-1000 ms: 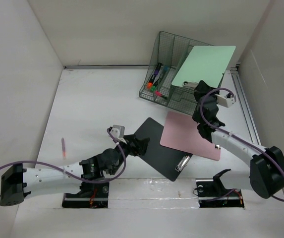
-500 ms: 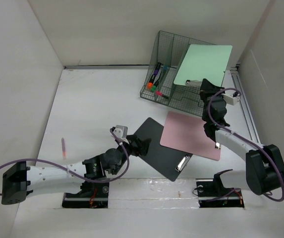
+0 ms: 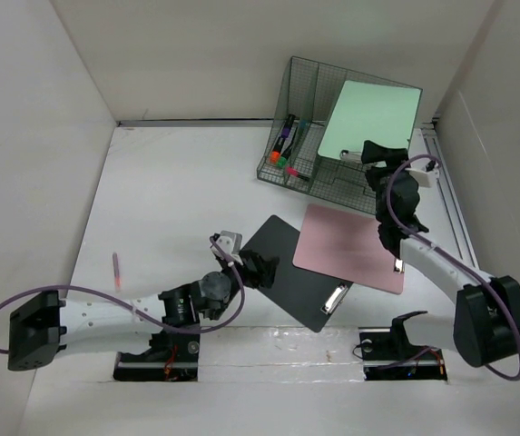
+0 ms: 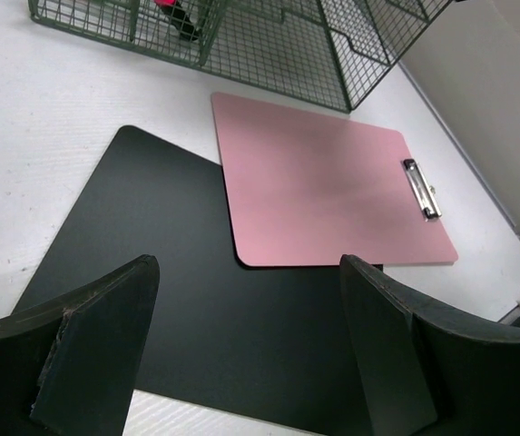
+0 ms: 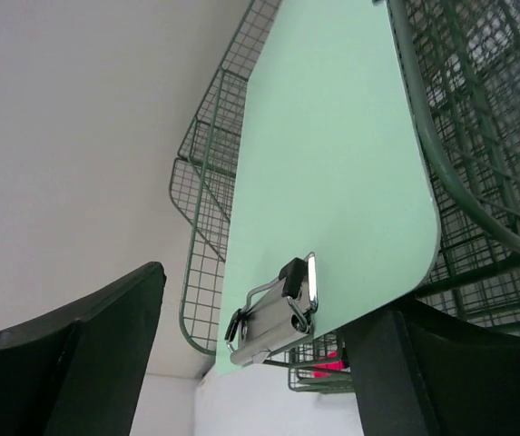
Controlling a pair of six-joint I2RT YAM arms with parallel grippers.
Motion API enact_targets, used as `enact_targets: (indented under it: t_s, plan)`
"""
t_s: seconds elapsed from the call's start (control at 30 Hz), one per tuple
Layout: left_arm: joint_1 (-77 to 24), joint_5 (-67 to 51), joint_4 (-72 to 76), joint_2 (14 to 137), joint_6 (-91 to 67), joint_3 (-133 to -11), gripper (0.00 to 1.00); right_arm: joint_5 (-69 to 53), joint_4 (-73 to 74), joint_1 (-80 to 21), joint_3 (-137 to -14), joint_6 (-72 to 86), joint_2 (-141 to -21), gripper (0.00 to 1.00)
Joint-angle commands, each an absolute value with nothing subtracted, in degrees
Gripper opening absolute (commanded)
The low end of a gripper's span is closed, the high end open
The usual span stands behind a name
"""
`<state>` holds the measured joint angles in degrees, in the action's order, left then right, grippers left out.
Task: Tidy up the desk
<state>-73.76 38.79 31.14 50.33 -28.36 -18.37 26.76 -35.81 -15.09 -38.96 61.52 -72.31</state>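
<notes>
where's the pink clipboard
In the top view the pink clipboard lies flat on the desk, right of centre, overlapping the black clipboard, in front of the wire rack.

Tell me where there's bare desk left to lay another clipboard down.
The far-left desk is bare, from the left wall across to the rack; only a pink pen lies nearer. Centre-right is crowded: black clipboard and pink clipboard overlap before the rack.

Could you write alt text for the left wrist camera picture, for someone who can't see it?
An open left gripper hovers over a black clipboard on the white desk. A pink clipboard partly overlaps it, in front of a green wire organizer.
</notes>
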Motion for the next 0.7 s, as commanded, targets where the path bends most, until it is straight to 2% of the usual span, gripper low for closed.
enact_targets:
  t_s: [0.0, 0.2, 0.5, 0.67]
  plan:
    - [-73.74, 38.58, 33.66, 51.76, -27.95, -20.91, 0.77, 28.56, -31.3, -16.16, -40.34, 59.07, -67.69, 0.82]
    - [-73.74, 39.2, 31.47, 56.68, -28.65, -24.08, 0.77, 30.32, -26.2, -16.17, -38.94, 58.97, -60.65, 1.0]
    - [-73.74, 34.98, 28.65, 66.26, -27.33, -31.11, 0.73, 30.23, -16.09, -16.7, -36.48, 56.87, -52.66, 1.0]
    - [-73.74, 32.0, 25.68, 73.03, -26.11, -35.84, 0.66, 30.76, -10.65, -16.7, -34.11, 54.85, -46.07, 0.98]
